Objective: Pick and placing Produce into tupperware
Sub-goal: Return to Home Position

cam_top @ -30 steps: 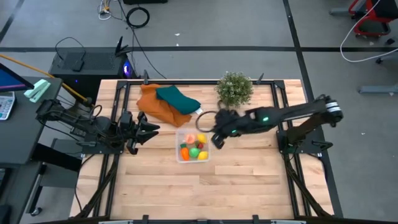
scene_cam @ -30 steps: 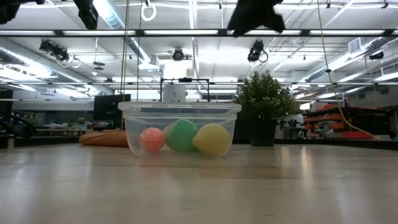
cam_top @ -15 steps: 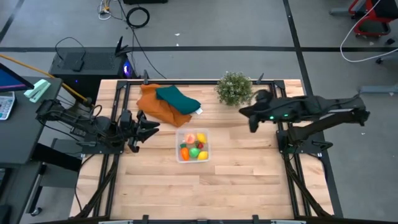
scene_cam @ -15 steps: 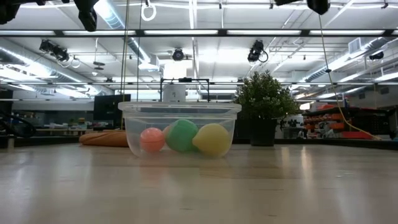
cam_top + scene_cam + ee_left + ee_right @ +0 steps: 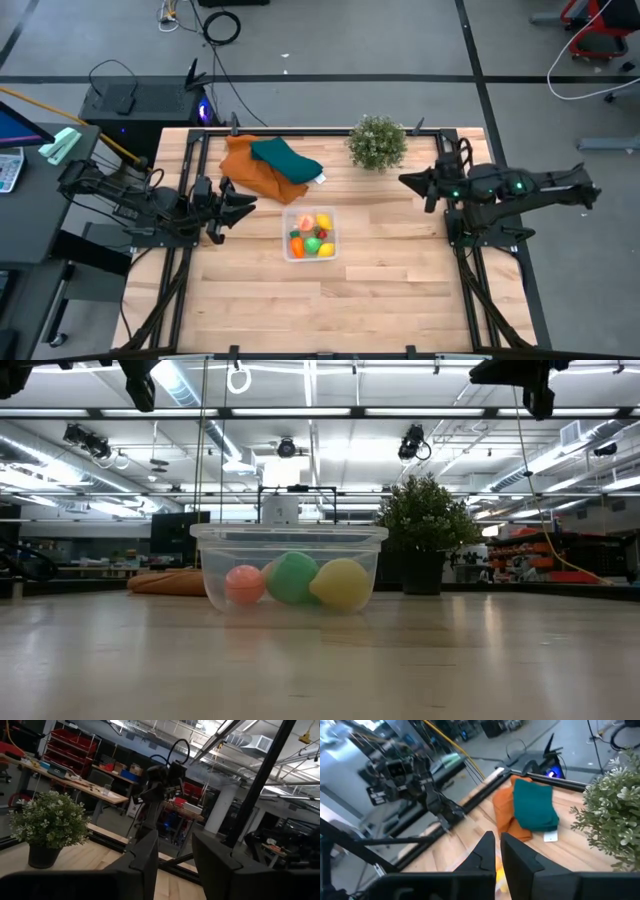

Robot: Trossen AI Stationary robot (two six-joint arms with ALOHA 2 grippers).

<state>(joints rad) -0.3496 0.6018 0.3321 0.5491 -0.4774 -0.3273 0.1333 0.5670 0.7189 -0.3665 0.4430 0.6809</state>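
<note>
Right arm has pulled back since a second ago, off the tub and out to its own edge of the table.

From the left: my left gripper (image 5: pixel 240 207) waits at the left edge, fingers spread, holding nothing. Past the cloths (image 5: pixel 268 165) sits the tub (image 5: pixel 290 532), mid-table, with all the produce (image 5: pixel 312 238) inside; I see none loose on the wood. Beyond the plant (image 5: pixel 377 142), the right gripper (image 5: pixel 408 181) hangs at the right edge, fingers nearly together with nothing between them.

I judge the pieces light, smooth and round, apt to roll, so I'd pinch each across its middle. The tub looks thin and light; I'd take it by a wall at the rim.
</note>
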